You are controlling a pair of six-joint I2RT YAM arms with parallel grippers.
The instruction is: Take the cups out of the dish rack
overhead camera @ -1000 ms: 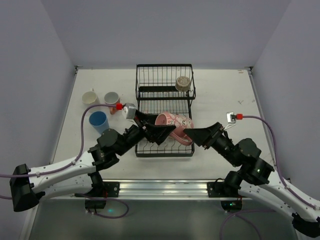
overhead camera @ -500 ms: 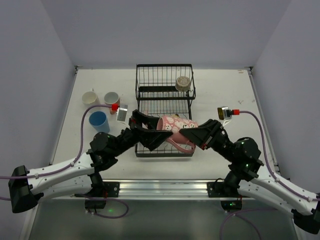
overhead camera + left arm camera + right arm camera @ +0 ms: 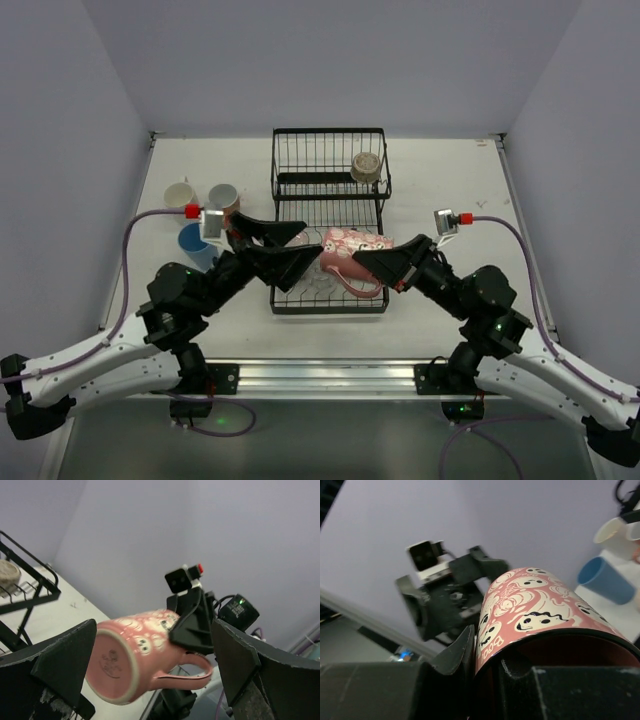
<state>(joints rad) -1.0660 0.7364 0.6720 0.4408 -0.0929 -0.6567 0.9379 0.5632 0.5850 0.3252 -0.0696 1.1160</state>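
Pink patterned mug hangs on its side in the air over the lower tier of the dish rack. We see the right tool pinching its rim, one finger inside the mouth and one outside. Its base faces the left tool, whose fingers are spread wide to either side of that base; we cannot tell whether they touch it. On the rack's raised upper shelf we find a small grey-beige cup. On the tabletop left of the rack stand a white cup, a second cup just beside it, and a blue cup partly hidden by the left arm.
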